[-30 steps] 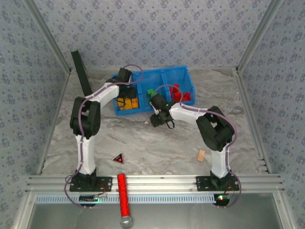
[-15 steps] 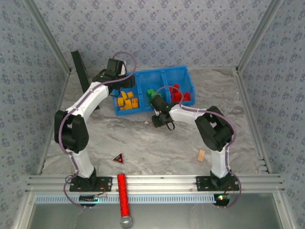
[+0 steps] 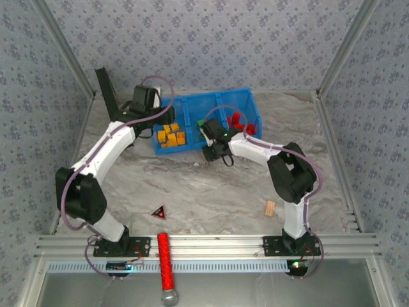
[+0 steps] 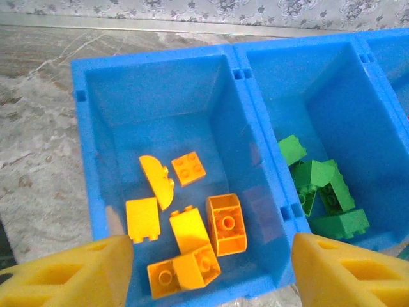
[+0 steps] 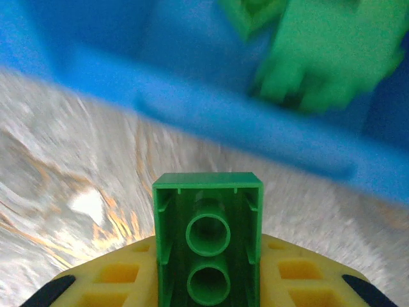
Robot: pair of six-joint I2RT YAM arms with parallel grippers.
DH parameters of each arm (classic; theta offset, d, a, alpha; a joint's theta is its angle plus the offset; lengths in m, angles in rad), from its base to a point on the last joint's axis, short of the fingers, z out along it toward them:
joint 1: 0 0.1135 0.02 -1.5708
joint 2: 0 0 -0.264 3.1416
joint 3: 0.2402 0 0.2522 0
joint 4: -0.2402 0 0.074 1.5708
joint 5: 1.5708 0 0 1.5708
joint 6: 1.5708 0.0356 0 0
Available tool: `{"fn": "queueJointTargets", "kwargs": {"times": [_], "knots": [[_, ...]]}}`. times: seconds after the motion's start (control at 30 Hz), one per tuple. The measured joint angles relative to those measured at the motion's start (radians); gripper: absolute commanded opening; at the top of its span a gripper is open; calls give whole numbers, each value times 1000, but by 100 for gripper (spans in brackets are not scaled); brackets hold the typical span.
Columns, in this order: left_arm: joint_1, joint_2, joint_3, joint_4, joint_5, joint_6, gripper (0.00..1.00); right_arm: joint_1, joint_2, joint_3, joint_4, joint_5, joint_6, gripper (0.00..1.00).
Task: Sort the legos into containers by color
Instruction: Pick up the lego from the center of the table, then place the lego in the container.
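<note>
1. Clenched on a green lego [image 5: 208, 224]: right gripper [image 5: 208, 281], yellow latticed fingers [image 5: 300, 281] pressed to either side, the brick's hollow underside with two round tubes turned toward the wrist camera.
2. Just ahead of that held brick, blurred: the front wall of the blue bin [image 5: 211, 121], with more green legos [image 5: 319, 64] lying beyond the wall.
3. From above: at the near wall of the bin's middle compartment, over a veined marble tabletop [image 3: 211, 185].
4. Released, holding nothing: left gripper [image 4: 211, 268], its yellow fingers [image 4: 77, 272] spread wide in the bottom corners of the wrist view, over the bin's left compartment.
5. Below and ahead of it, loose in the left compartment: yellow-orange legos [image 4: 223, 220], glossy studded blocks plus one half-round piece. Heaped toward the near wall of the middle compartment: the green ones. In the right compartment: red legos [image 3: 238, 123].
6. Well apart from both grippers, on the near part of the table: a dark red-edged triangle [image 3: 158, 212] toward the left arm's base and a tan ridged wooden piece [image 3: 270, 208] toward the right arm's base.
7. Leaning at the far left corner: a flat black panel [image 3: 110, 96].
</note>
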Motion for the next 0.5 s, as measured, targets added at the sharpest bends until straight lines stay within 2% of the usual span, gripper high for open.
{"fn": "queueJointTargets", "kwargs": {"times": [0.3, 0.5], "knots": [[0, -220, -164, -30, -2, -10, 70, -61, 19, 257, -16, 0, -60, 28], [0, -406, -251, -48, 16, 13, 72, -116, 192, 468, -8, 0, -82, 29]]}}
